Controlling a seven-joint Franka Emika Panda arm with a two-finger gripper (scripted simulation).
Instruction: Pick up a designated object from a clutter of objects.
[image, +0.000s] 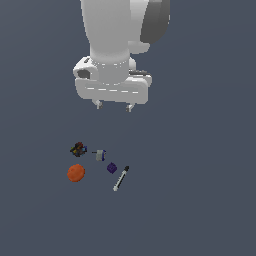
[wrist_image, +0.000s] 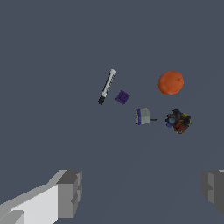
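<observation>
White-blue cylinder (image: 100, 155), between lump (image: 78, 149) and purple cube (image: 111, 168): probably light, rigid, prone to roll. Grip its round body, not the thin stub; fingers (image: 98, 104) spread apart, empty, above.

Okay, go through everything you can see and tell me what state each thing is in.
gripper: open, empty, hanging above the clutter.
white-blue cylinder: on its side, untouched.
purple cube: resting on the surface, free.
orange disc: lying flat.
black-and-white stick: lying flat.
dark multicoloured lump: resting beside the cylinder's dark stub; contact unclear.
</observation>
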